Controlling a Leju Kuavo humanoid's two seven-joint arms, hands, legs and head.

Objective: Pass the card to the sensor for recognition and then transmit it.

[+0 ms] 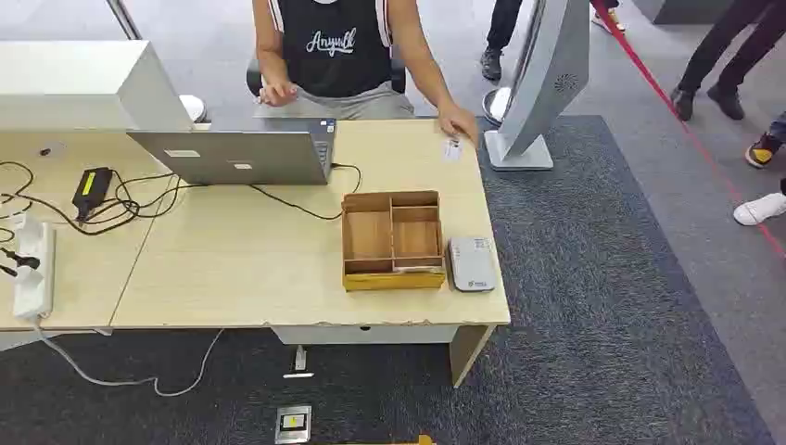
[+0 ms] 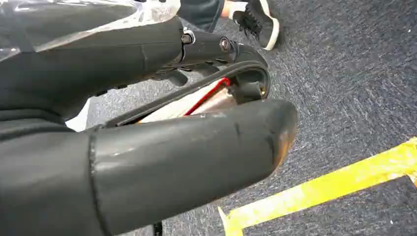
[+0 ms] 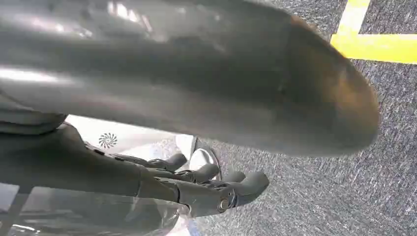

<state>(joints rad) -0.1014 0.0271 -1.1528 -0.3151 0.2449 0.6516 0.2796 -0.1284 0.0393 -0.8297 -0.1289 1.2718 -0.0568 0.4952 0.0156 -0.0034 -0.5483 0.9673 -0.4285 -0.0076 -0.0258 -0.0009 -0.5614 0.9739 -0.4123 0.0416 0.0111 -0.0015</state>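
Note:
A small white card (image 1: 451,148) lies near the far right edge of the wooden desk (image 1: 241,269), with the fingers of a seated person's hand (image 1: 459,122) on it. The sensor, a flat grey-white card reader (image 1: 472,264), sits at the desk's front right corner. It is right beside a wooden box (image 1: 392,276) with several empty compartments. My left hand (image 2: 147,152) hangs over the carpet, thumb and dark fingers apart, holding nothing. My right hand (image 3: 196,93) also hangs low over the carpet and holds nothing, its fingers (image 3: 216,189) loosely bent.
An open laptop (image 1: 236,156), black cables, a charger (image 1: 91,188) and a white power strip (image 1: 32,269) occupy the desk's left half. A white standing kiosk (image 1: 542,83) rises right of the desk. Yellow tape (image 2: 319,189) marks the carpet. People stand at the back right.

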